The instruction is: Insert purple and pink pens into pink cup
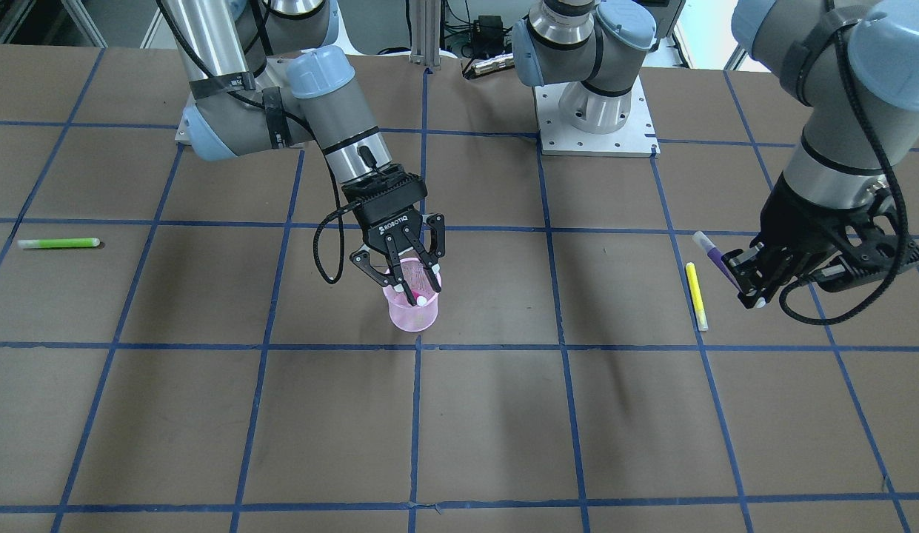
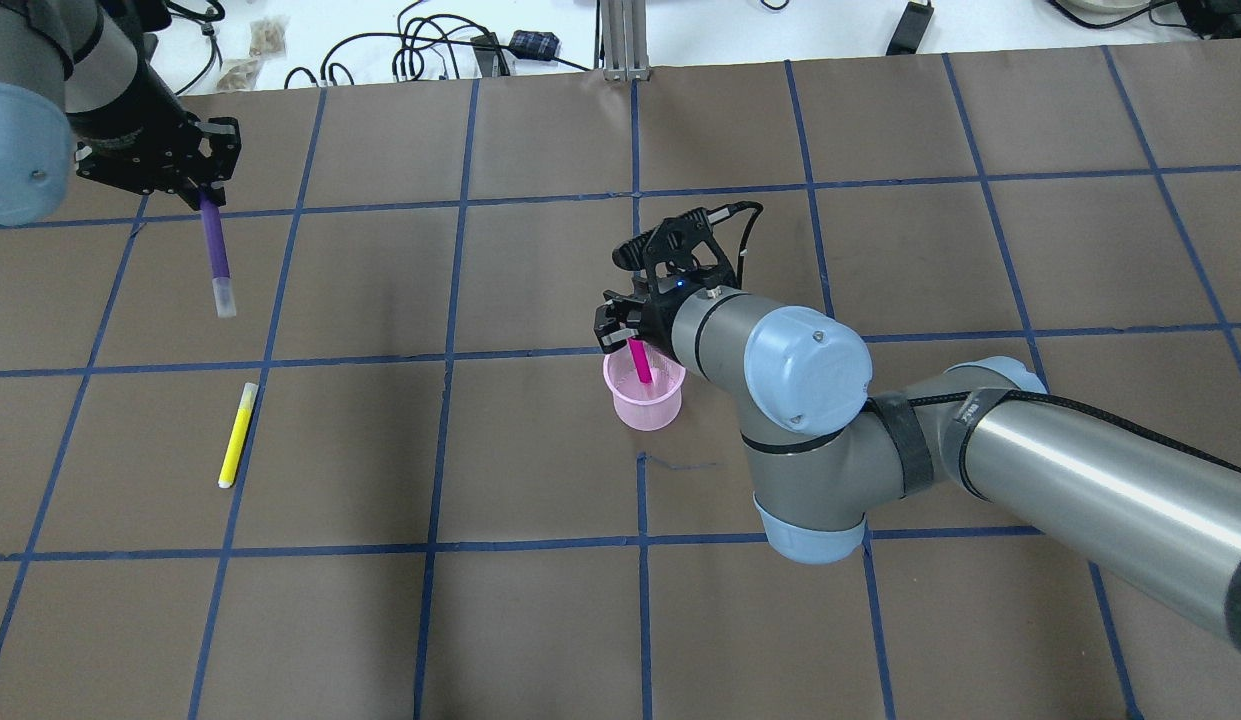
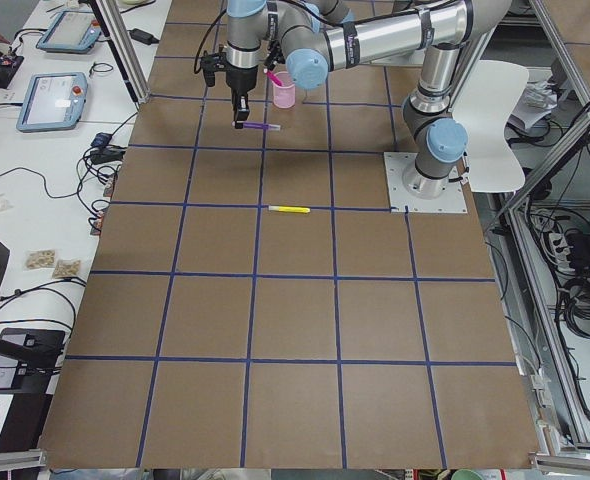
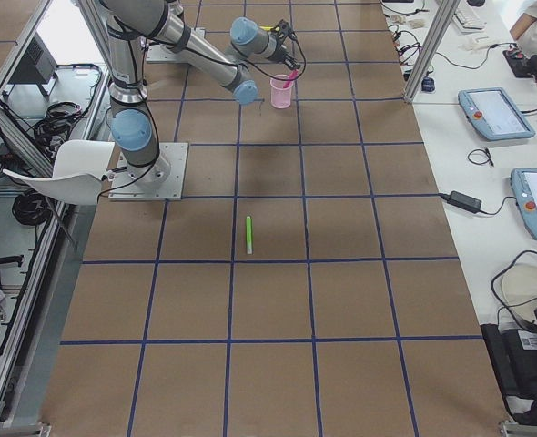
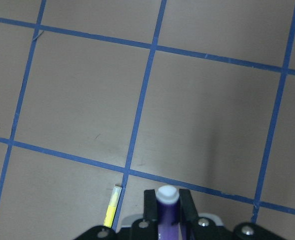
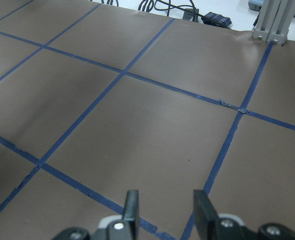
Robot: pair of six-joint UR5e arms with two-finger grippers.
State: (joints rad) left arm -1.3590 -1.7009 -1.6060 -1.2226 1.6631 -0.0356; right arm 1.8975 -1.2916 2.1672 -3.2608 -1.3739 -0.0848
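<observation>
The pink cup [image 1: 411, 309] [image 2: 643, 398] stands upright near the table's middle. The pink pen [image 2: 640, 362] leans inside it, with its white end [image 1: 422, 300] at the rim. My right gripper [image 1: 417, 285] [image 2: 630, 335] hangs just above the cup's rim, its jaws open on either side of the pen and empty in the right wrist view [image 6: 162, 207]. My left gripper [image 1: 746, 285] [image 2: 202, 190] is shut on the purple pen [image 1: 714, 259] [image 2: 214, 250] and holds it above the table, far from the cup. The pen's white cap shows in the left wrist view [image 5: 166, 196].
A yellow pen [image 1: 697, 296] [image 2: 236, 435] lies on the table below my left gripper. A green pen [image 1: 58, 243] lies far out on my right side. The arm's base plate [image 1: 596, 137] sits at the table's robot side.
</observation>
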